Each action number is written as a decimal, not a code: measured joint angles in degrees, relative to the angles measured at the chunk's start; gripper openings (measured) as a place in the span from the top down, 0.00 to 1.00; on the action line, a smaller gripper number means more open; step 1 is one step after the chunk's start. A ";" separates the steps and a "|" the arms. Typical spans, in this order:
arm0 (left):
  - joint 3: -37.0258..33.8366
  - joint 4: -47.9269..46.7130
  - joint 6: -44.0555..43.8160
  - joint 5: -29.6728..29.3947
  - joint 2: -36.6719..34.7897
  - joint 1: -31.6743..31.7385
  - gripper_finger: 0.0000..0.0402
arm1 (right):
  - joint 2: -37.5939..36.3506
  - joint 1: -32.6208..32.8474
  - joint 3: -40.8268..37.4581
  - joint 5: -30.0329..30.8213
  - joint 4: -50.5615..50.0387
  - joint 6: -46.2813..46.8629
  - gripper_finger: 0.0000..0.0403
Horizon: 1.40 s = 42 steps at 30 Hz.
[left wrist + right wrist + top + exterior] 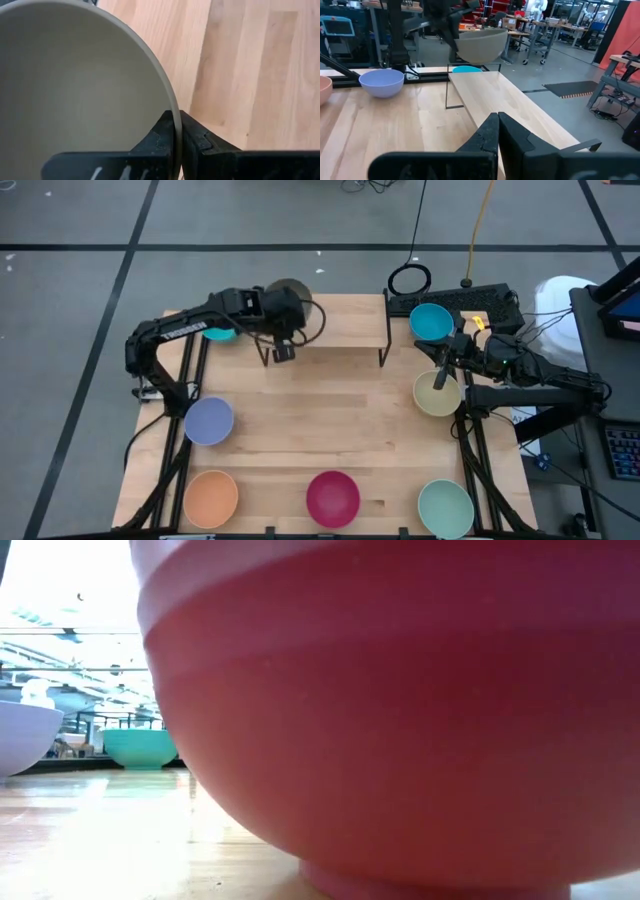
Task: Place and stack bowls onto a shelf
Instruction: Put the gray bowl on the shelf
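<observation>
Left tool (176,131) pinches olive-grey bowl (75,80) rim, above shelf (340,320).

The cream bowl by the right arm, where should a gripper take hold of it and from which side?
Judging by its pose, grip the rim. The small round cream bowl sits upright and open on the wooden tabletop, so one finger can drop inside and one outside the thin wall. Come from above on the right gripper side; the left gripper pinches the olive-grey bowl this way.
</observation>
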 joint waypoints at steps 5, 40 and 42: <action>-3.53 0.13 -0.81 1.06 0.02 3.13 0.98 | 0.02 0.00 0.00 0.00 0.00 -0.62 1.00; -13.36 7.43 -0.94 6.24 0.02 5.62 0.90 | 0.02 0.00 0.00 0.00 0.00 -0.62 1.00; -13.36 7.47 -0.77 6.24 0.02 5.62 0.90 | 0.02 0.01 0.00 0.00 0.00 -0.62 1.00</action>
